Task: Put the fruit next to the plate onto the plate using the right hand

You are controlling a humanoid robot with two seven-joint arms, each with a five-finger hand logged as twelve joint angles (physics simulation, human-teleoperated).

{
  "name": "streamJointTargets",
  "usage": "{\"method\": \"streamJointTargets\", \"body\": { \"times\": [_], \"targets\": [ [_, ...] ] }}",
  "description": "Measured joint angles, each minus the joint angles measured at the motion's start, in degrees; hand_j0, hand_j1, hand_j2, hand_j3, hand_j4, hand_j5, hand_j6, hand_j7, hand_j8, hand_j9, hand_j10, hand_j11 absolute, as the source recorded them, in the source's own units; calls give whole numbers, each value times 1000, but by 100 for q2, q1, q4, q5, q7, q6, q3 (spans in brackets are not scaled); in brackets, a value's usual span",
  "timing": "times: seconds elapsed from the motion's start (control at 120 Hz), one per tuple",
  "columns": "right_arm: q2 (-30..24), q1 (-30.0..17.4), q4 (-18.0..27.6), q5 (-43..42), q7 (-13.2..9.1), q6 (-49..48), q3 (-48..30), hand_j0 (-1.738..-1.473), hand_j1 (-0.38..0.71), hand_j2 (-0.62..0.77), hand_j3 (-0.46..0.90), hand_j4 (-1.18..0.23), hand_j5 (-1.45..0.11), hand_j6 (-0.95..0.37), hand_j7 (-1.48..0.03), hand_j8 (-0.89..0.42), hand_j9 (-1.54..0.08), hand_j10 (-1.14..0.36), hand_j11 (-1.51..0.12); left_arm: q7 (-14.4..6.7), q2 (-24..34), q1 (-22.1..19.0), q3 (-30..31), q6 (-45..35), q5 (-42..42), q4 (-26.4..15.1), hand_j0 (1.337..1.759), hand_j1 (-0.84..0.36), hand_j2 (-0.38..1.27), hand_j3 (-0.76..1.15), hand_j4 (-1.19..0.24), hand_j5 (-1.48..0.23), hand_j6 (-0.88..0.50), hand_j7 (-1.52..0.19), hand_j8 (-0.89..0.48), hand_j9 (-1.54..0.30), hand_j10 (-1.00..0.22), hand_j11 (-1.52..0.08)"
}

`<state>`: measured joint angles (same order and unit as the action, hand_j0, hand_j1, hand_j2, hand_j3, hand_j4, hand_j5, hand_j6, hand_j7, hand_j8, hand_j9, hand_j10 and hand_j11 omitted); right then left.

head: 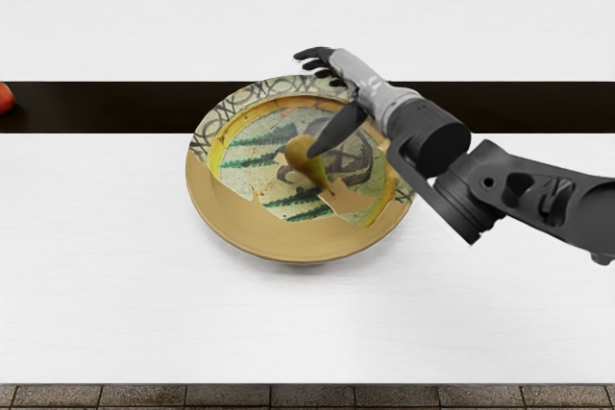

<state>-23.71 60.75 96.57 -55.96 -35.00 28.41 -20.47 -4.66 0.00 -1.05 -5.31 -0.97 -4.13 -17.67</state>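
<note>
In the centre of the frame, I see the plate (252, 229), a wide gold-rimmed dish with a green and dark pattern, sitting on the white table (144, 314). Its far edge reaches over a dark band (115, 108) that crosses the table from side to side. The fruit (302, 155), yellowish and pear-shaped, lies on the plate's patterned inner surface, a little above and right of the plate's middle. My right hand (351, 88) enters from the right edge on its dark arm and hovers over the upper right part of the plate. Its four fingers (322, 60) are loosely bent and point toward the upper left, above the far rim and apart from the fruit. The thumb (336, 132) stretches down and left, with its tip just beside the fruit; I cannot tell whether it touches. The hand grips nothing. At the far left edge, on the dark band, part of a red round object (4, 98) shows, well apart from the plate.
</note>
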Motion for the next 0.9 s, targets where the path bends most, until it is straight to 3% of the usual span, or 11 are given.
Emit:
{"method": "streamJointTargets", "body": {
  "times": [0.183, 0.425, 0.667, 0.9],
  "targets": [
    [-259, -12, 1, 570, 0, -1038, -672, -1658, -257, 10, 0, -87, -115, -88, -113, -75, -114, -73, -113, 0, 0, 0, 1, 0, 0, 0, 1658, 346, 0, 0, -2, -3, -2, -3, -2, -3, -2, -3],
    [-988, -106, -59, 2152, 0, -3125, -1664, -1658, -310, 2, 0, -36, -47, -37, -47, -33, -47, -32, -47, 0, 0, 0, 2, 0, 0, 0, 1658, 346, 0, 0, -2, -3, -2, -3, -2, -3, -2, -3],
    [-1306, -1395, -348, 2730, 0, -4998, -3371, -1658, -326, -1, 0, -21, -26, -21, -26, -20, -26, -19, -26, 0, 0, -70, 9, 6, -3, 0, 1658, 346, 0, 0, -2, -3, -2, -3, -2, -3, -2, -3],
    [-1530, -1943, -449, 2885, 0, -5614, -3984, -1658, -331, -2, 0, -16, -20, -16, -20, -15, -20, -15, -20, 0, 0, -70, 11, 3, 0, 0, 1658, 346, 0, 0, -2, -3, -2, -3, -2, -3, -2, -3]
  ]
}}
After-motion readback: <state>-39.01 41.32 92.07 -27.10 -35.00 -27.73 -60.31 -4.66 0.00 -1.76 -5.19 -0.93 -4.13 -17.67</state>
